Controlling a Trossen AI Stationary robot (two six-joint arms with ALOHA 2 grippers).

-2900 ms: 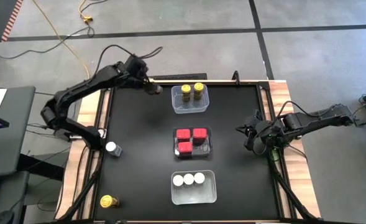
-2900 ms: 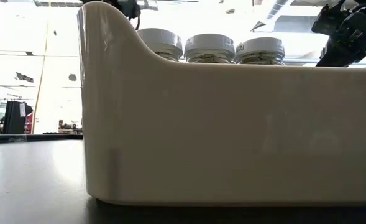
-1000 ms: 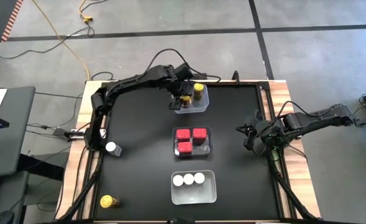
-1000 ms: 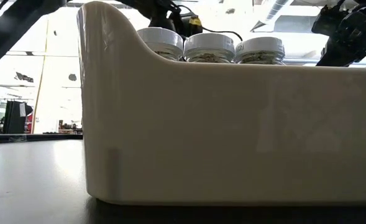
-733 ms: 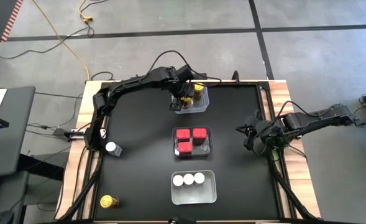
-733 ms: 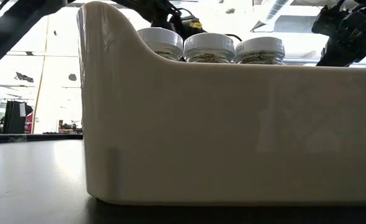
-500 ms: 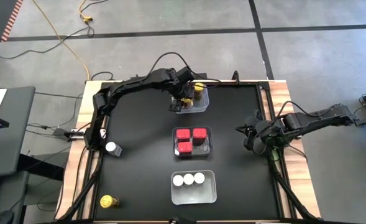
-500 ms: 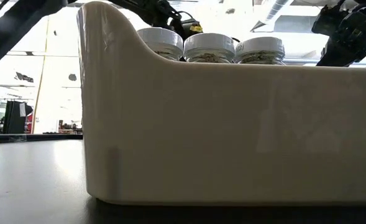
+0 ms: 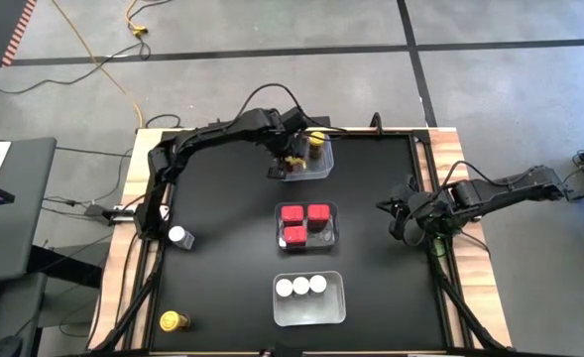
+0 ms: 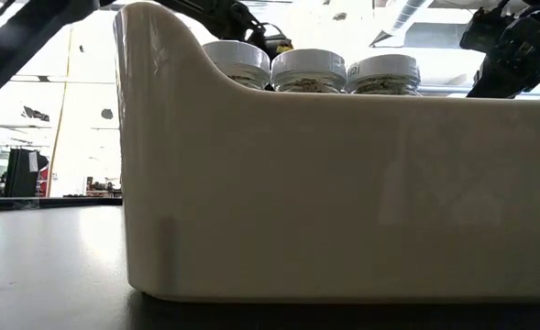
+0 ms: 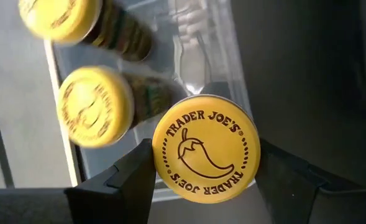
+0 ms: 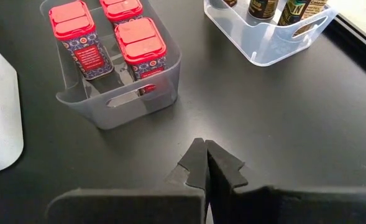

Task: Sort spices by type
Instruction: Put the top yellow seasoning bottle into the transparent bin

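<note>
My left gripper (image 9: 292, 159) is over the far clear tub (image 9: 321, 171), holding a yellow-capped amber jar (image 11: 205, 148). Two more yellow-capped jars (image 11: 96, 106) (image 11: 58, 18) stand in that tub. The middle tub holds three red tins (image 9: 304, 223), and the near tub holds three white-capped jars (image 9: 301, 286). A loose white-capped jar (image 9: 179, 236) stands near the table's left edge. A loose yellow-capped jar (image 9: 173, 320) stands at the near left corner. My right gripper (image 12: 205, 163) hangs shut over the table's right side (image 9: 408, 213), touching nothing. My left gripper pinches the jar at its yellow cap, one finger (image 11: 130, 180) against the cap's side (image 11: 156, 149) and the other finger (image 11: 288, 180) against the opposite side. The fingers come from above, slanting steeply down. The jar hangs cap up over the tub; its bottom is hidden.
In the low view the near tub's cream wall (image 10: 343, 202) fills the picture, with the white caps above its rim. The table has raised wooden rails (image 9: 158, 258) along its left and right edges. Bare black surface lies between the tubs and both rails.
My left gripper has sunk a little over the far tub with the yellow-capped jar still in its fingers.
</note>
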